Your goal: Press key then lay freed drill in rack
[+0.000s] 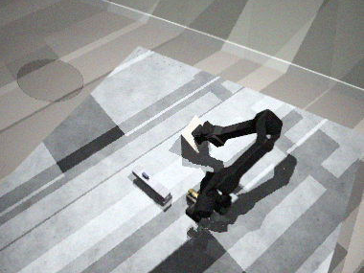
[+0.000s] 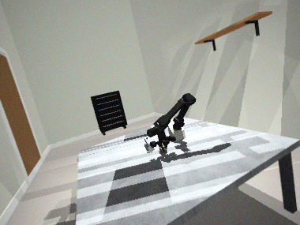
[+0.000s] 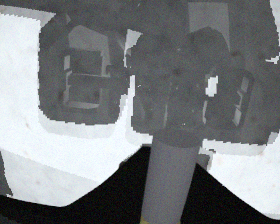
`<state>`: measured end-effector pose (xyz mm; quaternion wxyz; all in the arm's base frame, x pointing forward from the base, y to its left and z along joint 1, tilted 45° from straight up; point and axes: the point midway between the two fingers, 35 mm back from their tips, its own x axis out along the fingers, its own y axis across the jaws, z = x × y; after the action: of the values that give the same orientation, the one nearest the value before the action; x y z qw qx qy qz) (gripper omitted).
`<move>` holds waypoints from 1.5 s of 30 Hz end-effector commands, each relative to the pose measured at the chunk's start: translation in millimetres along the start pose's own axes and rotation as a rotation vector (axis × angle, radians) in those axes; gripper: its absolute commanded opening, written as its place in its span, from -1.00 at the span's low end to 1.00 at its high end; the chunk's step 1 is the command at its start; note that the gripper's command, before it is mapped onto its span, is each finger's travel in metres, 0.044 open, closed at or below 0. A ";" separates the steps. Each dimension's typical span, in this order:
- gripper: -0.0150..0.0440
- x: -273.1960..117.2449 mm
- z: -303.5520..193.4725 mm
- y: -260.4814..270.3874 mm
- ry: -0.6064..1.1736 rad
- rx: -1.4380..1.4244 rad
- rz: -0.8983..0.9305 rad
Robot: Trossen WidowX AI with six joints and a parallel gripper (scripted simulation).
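Observation:
My gripper is shut on the drill, a grey cylinder with a yellow part that also shows in the top view. In the wrist view the drill runs up from between the black fingers, its blunt end clear of them. Arm parts hide much of the gripper in the top view. A long pale bar with a small blue piece, which may be the key, lies left of the gripper. I cannot make out the rack clearly; a small brownish part shows just under the yellow part.
A tilted cream-coloured panel stands beside the arm's base. Striped light and shadow cover the table. Beyond the table are a black slatted panel and a wooden wall shelf. Dark shadows fall above the drill's end in the wrist view.

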<state>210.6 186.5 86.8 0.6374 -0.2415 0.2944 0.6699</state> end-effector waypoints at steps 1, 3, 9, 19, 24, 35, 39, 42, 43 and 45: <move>-0.49 4.9 -1.9 0.0 0.007 0.009 0.001; -0.49 7.0 -1.8 0.0 0.007 0.009 0.001; -0.49 13.9 -2.5 0.0 0.007 0.009 0.001; 0.22 11.0 0.0 0.1 -0.001 0.003 0.000; 0.67 11.0 0.0 0.1 -0.001 0.003 0.000; 1.00 -26.1 -2.4 0.1 0.008 0.009 0.000; 1.00 -45.7 -2.1 -0.7 0.009 0.009 0.000; 1.00 -59.9 -1.1 -0.7 0.010 0.009 0.000; 1.00 -64.6 -0.5 -0.6 0.010 0.009 0.001; 1.00 -68.8 0.2 -0.5 0.010 0.009 0.001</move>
<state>216.7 141.6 127.2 0.6377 -0.2412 0.3054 0.6647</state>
